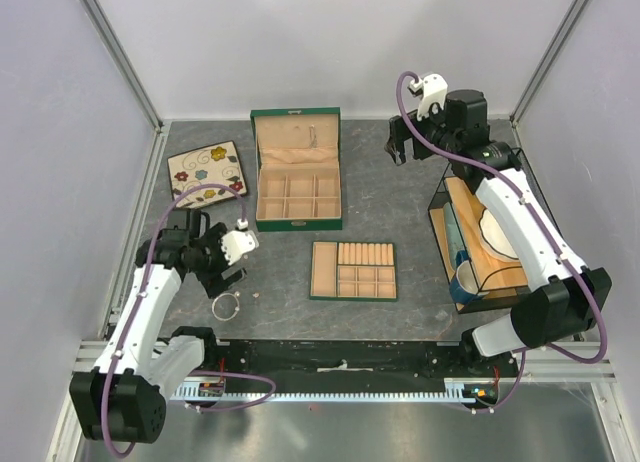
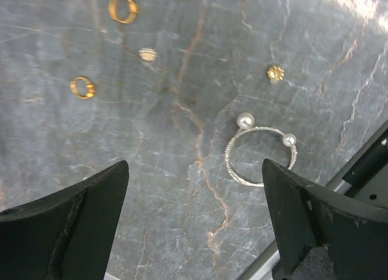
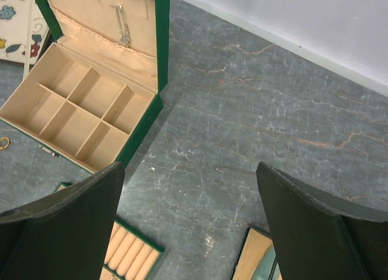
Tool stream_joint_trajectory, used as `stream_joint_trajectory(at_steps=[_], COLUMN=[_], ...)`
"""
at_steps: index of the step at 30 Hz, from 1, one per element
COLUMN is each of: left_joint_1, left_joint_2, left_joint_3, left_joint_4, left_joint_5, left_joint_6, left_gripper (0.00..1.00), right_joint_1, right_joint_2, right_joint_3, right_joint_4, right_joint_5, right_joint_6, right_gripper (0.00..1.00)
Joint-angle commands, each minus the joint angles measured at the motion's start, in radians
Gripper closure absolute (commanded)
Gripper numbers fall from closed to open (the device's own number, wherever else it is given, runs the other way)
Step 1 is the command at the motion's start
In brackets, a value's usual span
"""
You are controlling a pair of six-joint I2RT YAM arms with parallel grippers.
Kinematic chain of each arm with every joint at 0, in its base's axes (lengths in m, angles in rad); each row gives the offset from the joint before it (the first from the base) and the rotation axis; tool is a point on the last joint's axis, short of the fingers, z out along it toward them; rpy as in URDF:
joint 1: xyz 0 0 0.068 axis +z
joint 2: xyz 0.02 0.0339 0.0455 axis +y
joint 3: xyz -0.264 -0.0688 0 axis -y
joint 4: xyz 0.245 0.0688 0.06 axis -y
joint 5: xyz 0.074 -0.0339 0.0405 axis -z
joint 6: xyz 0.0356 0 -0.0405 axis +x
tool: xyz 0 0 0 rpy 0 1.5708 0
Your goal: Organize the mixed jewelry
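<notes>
Over on the far left a flowered tile (image 1: 207,172) is lying flat on the grey veined surface (image 1: 400,222); just nearer than it the left gripper (image 1: 230,270) is hanging above the surface with its jaws spread wide and nothing between them; its own camera is showing the same gripper (image 2: 195,168), both dark fingers (image 2: 91,213) clear of everything. The silvery bangle (image 1: 226,305) is lying flat right beside that gripper, on the side toward the near edge; from the wrist the bangle (image 2: 228,162) is showing as a thin open hoop tipped with two pearls (image 2: 245,120), closer to one finger than the other and touching neither. Four tiny pieces are sitting loose around it, all apart from one another: a gold ring (image 2: 123,9), a second gold ring (image 2: 82,87), a pale bead (image 2: 147,54) and a gold stud (image 2: 276,73). Further right the green jewelry box (image 1: 296,172) is standing open, its lid upright and a fine chain (image 3: 123,28) hanging inside the lid; I can see nothing lying in its six tan compartments. Nearer than it and slightly right, the tan divided tray (image 1: 353,271) is lying flat with its ring rolls along the far edge. The right gripper (image 1: 400,142) is hovering high near the back, jaws fully parted and holding nothing; the right arm is reaching over a black-framed rack of dishes at the far right.
</notes>
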Motion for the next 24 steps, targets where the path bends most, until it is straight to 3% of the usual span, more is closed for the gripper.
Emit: stream_joint_trajectory(at_steps=[1,9,24], left_joint_1=[-0.004,-0.004,-0.004], left_joint_2=[0.008,0.04,0.127], left_joint_3=[-0.068,-0.19,-0.23], left_joint_4=[0.03,0.116,0.207], left_joint_5=[0.009,-0.005,-0.026], left_joint_6=[0.176,0.274,0.313], left_gripper=[0.03,0.04,0.09], right_joint_1=[0.001,0.001,0.0], right_joint_2=[-0.012,-0.015,-0.006], right_joint_3=[-0.021,-0.044,-0.047], right_joint_4=[0.025,0.025,0.025], right_joint_5=[-0.028,-0.019,-0.016], right_joint_6=[-0.011,-0.014,-0.008], right_gripper=[0.02,0.02,0.02])
